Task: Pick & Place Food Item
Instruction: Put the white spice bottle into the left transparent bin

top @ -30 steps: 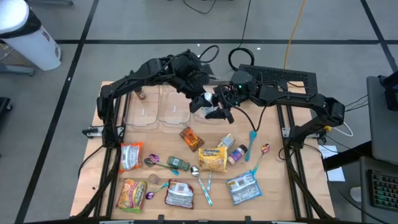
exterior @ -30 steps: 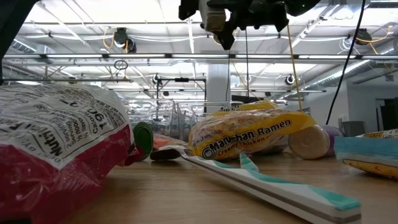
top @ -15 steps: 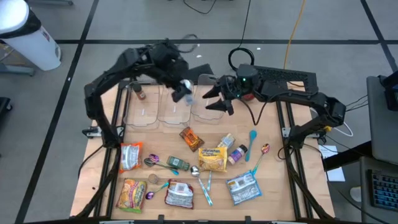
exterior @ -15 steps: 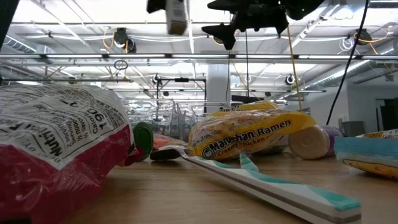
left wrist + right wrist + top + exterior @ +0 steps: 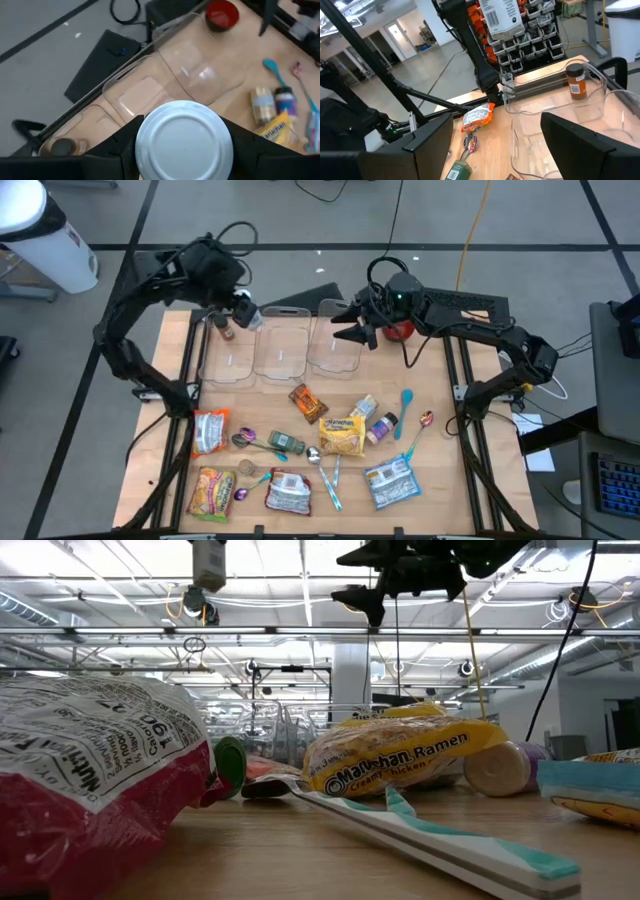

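Wooden boards form the table (image 5: 440, 430), which is strewn with packets, spoons and small bottles at the near side and carries three clear bins (image 5: 282, 352) in a row at the far side. High above the far left corner, the left gripper (image 5: 243, 311) is clamped on a white can (image 5: 184, 140), its fingers (image 5: 112, 150) hugging the can's sides in the left wrist view; the low view shows the can hanging up near the ceiling lights. Just beside it stands a small brown jar (image 5: 226, 332). Over the rightmost bin's far edge hovers the right gripper (image 5: 345, 323), fingers spread wide and holding nothing, beside a red bowl (image 5: 399, 330).
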{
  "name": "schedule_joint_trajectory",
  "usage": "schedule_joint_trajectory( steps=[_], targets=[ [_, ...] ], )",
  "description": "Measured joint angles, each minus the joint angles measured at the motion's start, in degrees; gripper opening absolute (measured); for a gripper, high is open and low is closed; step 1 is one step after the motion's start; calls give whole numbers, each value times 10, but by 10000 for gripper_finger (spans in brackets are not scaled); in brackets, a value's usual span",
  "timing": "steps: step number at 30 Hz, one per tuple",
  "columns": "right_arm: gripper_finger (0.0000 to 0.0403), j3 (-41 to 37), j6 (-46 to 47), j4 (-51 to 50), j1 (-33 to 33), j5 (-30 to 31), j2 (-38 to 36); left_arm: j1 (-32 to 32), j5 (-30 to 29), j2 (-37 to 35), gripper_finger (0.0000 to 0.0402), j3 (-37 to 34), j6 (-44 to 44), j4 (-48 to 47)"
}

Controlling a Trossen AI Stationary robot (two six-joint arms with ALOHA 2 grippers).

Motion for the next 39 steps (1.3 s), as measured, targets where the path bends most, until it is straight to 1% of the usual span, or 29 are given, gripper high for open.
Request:
schedule_joint_trajectory(
  steps=[2,5,10,14,17,23,27,29,33,39],
  targets=[
    [292,0,-3,0,0,0,0,0,-26,-15,203,-20,-34,0],
    [292,0,-3,0,0,0,0,0,-67,-41,203,-72,-107,0],
    [292,-16,-3,4,0,2,0,-10,-144,-86,203,-195,-242,0],
    [293,-32,1,4,0,2,1,-21,-173,-109,203,-289,-313,17],
    [293,-47,1,4,0,2,1,-32,-183,-119,203,-350,-336,57],
    [293,-66,3,4,0,2,1,-46,-198,-119,203,-448,-364,144],
    [293,-66,13,5,0,2,1,-45,-231,-119,203,-504,-398,182],
    [293,-66,14,5,0,2,1,-41,-247,-119,203,-527,-409,198],
    [293,-66,14,5,0,2,1,-25,-257,-119,203,-565,-419,216],
    [293,-66,14,5,1,2,1,9,-246,-119,203,-623,-406,291]
  ],
)
